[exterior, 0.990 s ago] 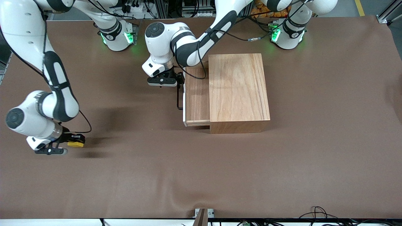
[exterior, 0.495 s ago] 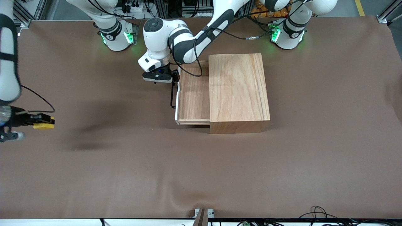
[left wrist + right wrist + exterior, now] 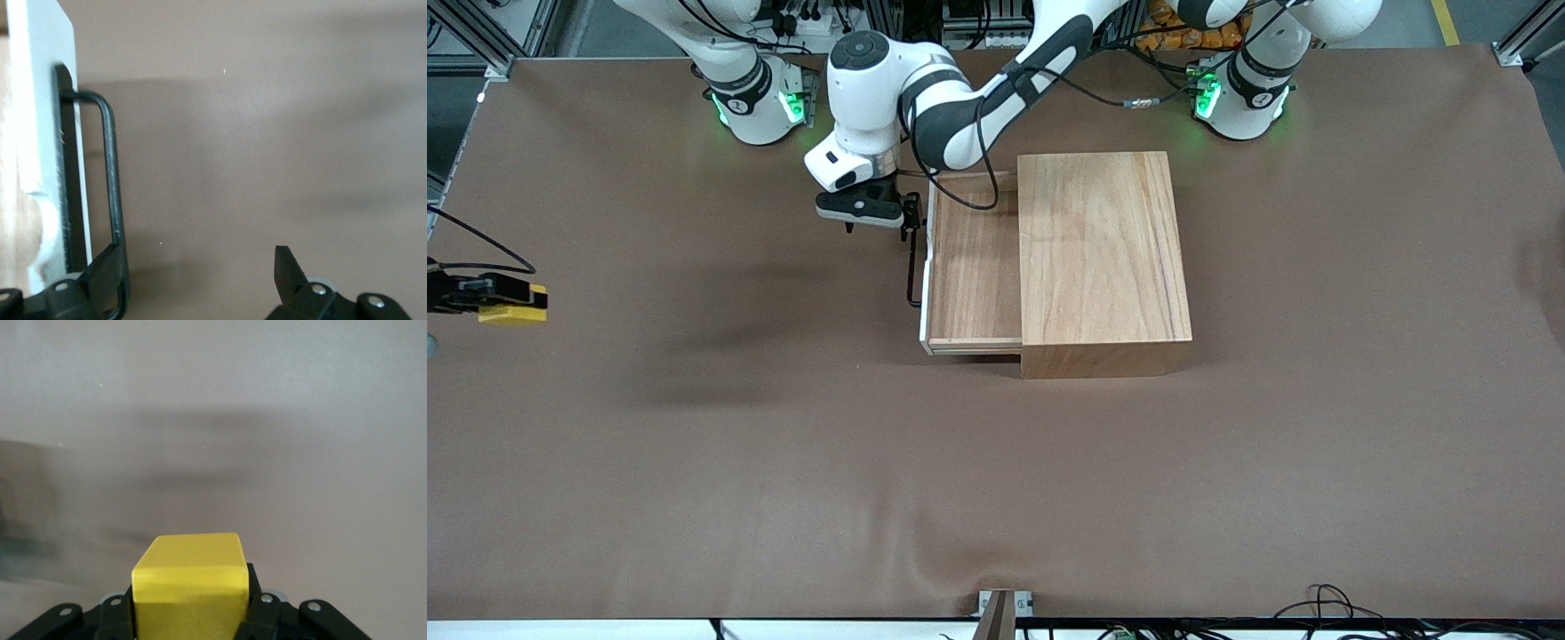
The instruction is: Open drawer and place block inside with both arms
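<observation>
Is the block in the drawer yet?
No, the right gripper holds the block above bare table, and the drawer is empty.

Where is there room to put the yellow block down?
The open drawer floor is bare wood, bordered by its white front and the wooden box. It is crowded only by the handle, where the left hand sits open. The right hand holds the block.

Front view high, facing arms; left wrist close on drawer handle point(image 3: 110, 173), right wrist on block point(image 3: 188, 583).
</observation>
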### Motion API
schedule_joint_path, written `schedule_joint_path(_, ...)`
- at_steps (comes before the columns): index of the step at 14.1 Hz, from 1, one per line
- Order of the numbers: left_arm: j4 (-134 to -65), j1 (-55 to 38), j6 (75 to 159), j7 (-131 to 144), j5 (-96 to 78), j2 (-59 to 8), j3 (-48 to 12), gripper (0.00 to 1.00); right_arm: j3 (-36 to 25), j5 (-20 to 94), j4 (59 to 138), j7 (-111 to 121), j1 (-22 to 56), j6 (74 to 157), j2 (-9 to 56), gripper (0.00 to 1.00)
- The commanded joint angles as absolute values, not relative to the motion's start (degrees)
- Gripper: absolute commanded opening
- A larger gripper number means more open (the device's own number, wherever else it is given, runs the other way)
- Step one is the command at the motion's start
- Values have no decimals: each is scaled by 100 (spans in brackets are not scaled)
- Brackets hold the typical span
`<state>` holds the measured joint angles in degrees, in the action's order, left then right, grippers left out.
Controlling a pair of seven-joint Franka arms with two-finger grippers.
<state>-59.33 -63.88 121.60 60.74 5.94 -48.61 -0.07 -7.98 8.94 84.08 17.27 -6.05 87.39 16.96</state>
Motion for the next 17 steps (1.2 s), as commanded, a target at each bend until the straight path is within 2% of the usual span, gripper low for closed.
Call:
schedule_joint_path(1,-6038,-6363,11806,5950,545,-4318,114,100,-800,975,8367,716,-107,8579,1495,9)
schedule_joint_path(3,-6082,-6276,11261,5985,545,-3852,254,100,-800,993,8367,169,340,8561,1442,9)
schedule_joint_path(7,-6108,-5504,10357,5059,545,-3218,325,100,-800,1081,8411,-79,931,8578,1398,10)
schedule_joint_path(9,-6117,-4829,9820,4336,536,-2884,299,100,-809,1081,8490,-97,1115,8700,1336,22)
schedule_joint_path(13,-6117,-3571,8730,3386,536,-2409,299,100,-809,1072,8569,-412,1721,8832,1318,17)
schedule_joint_path(17,-6467,-2262,8499,1919,536,-1987,281,100,-809,1064,9016,-1500,2704,9657,1318,16)
